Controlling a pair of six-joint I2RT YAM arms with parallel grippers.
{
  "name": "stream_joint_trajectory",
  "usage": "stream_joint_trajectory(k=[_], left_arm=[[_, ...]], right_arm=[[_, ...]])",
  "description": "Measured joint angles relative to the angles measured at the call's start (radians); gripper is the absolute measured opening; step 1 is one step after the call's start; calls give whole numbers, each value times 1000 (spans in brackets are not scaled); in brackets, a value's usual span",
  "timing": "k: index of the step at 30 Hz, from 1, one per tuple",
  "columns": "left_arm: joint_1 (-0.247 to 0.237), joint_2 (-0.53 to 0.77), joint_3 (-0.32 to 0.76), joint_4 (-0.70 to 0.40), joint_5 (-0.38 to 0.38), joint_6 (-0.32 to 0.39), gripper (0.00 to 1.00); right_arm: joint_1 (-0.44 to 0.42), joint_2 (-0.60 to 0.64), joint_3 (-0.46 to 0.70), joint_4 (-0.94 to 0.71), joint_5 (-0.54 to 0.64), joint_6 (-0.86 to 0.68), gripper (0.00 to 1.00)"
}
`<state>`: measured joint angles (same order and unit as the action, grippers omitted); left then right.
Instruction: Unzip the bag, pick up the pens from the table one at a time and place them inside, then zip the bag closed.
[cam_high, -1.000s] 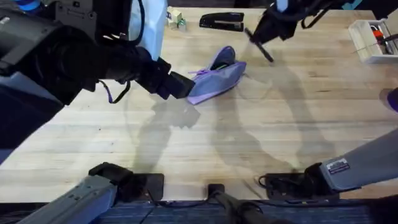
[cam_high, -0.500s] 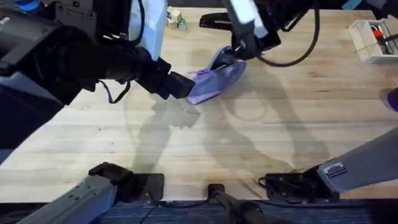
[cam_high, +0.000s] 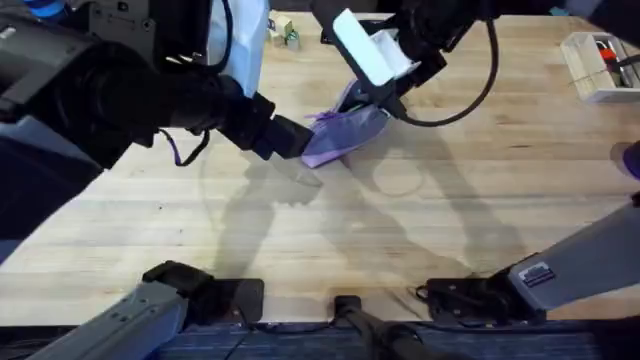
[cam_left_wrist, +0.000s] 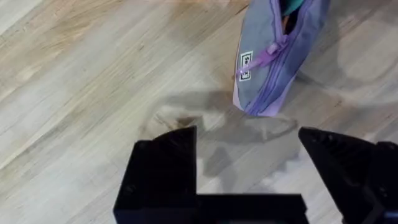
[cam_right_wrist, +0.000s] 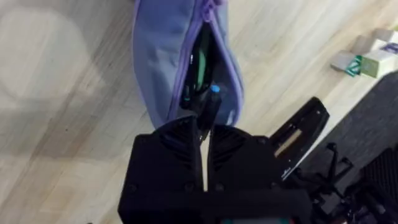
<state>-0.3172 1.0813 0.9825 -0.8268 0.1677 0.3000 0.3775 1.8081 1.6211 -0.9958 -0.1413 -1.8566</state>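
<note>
On table, right jaws hold pen inside bag.

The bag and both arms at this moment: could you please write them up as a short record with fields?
bag: lilac pouch lying on the table, zip open
inside bag: dark items with teal tips
right gripper: fingers shut on a pen, tip at the bag's opening
left gripper: fingers open, near the bag's closed end, not touching
stapler: far edge of table
</note>
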Motion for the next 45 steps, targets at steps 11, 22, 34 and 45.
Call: stream_joint_trajectory(k=[11, 22, 34, 45], left_arm=[[0, 0, 0, 0, 0, 0, 993], [0, 0, 0, 0, 0, 0, 993], [0, 0, 0, 0, 0, 0, 993], [0, 0, 0, 0, -16, 0, 993]], right_arm=[[50, 73, -3, 23, 15, -74, 32], [172, 133, -8, 28, -28, -22, 32], [198, 133, -9, 31, -65, 10, 992], [167, 99, -13, 28, -77, 55, 997]])
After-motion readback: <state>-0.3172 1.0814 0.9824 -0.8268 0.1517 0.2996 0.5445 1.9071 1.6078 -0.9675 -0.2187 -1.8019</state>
